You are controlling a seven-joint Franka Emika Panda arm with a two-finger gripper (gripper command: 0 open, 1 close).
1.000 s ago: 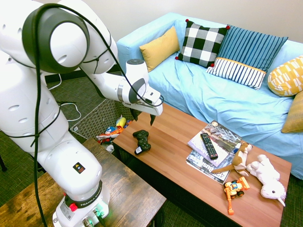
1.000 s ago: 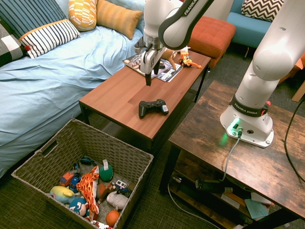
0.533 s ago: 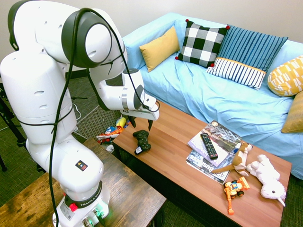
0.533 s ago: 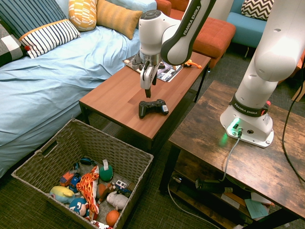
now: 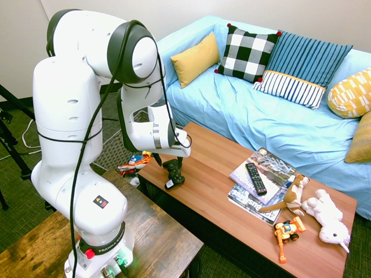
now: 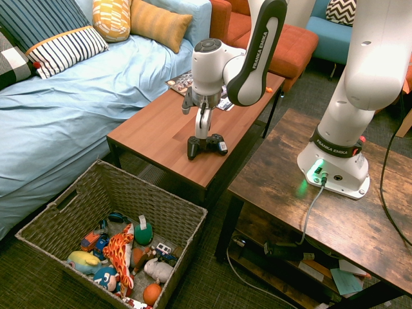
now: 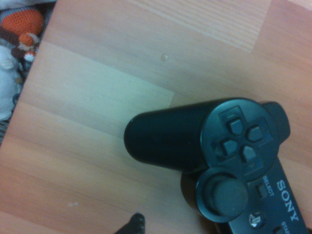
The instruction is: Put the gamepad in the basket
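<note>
Table [image 6: 161,129]: long wooden one beside the blue sofa [image 5: 261,116], carrying the things.
Basket [image 6: 64,212]: woven, on the floor below the table's end, toys inside.
Gamepad [image 6: 206,144]: black, lying on the table near that end.
Gripper [image 6: 202,132]: mine, pointing straight down, fingers spread apart directly over the gamepad, holding nothing.
</note>
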